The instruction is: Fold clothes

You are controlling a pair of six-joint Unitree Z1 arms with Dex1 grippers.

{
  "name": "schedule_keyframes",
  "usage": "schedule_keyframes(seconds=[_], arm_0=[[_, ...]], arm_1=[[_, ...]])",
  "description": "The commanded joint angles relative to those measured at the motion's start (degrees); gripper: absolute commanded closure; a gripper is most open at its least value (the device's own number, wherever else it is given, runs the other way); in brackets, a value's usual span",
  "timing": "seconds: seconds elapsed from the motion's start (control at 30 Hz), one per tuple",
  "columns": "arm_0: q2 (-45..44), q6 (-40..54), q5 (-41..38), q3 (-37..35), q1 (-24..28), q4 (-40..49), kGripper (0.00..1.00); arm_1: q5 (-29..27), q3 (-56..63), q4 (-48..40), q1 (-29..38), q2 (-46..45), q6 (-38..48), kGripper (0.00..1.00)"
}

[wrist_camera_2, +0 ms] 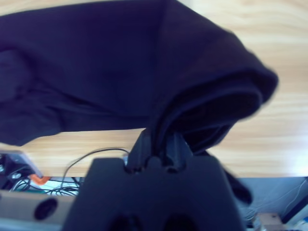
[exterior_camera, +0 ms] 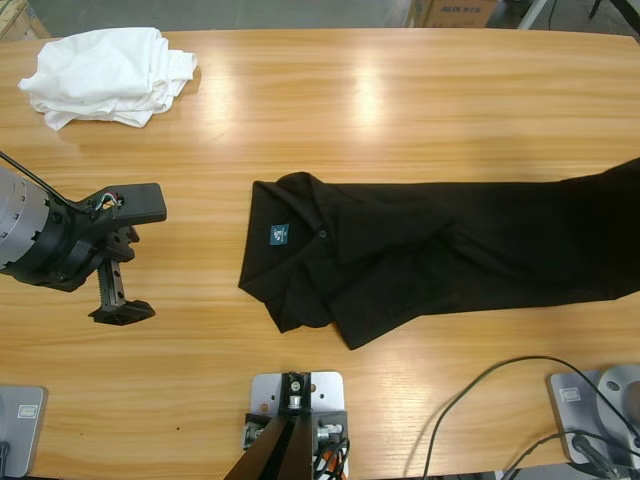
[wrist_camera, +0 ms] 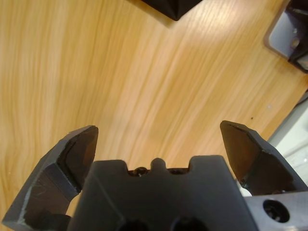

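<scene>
Black polo shirt (exterior_camera: 440,250) cut off at right edge.

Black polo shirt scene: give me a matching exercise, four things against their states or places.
Things:
1. black polo shirt
2. white garments
3. left gripper
4. right gripper

States:
A. bundled at a far table corner
B. open over bare wood
C. shut on black fabric
D. folded lengthwise across the table, one end lifted

Pairs: 1-D, 2-A, 3-B, 4-C
</scene>
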Motion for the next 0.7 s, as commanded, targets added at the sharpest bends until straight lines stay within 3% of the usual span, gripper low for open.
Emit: schedule_keyframes(seconds=[0.03,0.47,0.7], arm_0=[[1.1,-1.0,0.4,2.0,-0.3,0.0,0.002],[-0.4,-1.9,0.7,2.4,-0.3,0.0,0.003],[-0.2,-2.4,0.9,2.6,-0.3,0.0,0.004]], arm_1=[[1.2,-11.4,4.2,23.2,4.9,12.6,1.0],[1.5,-42.9,15.8,45.3,25.5,19.0,1.0],[2.5,-45.3,16.5,53.9,29.3,21.1,1.0]])
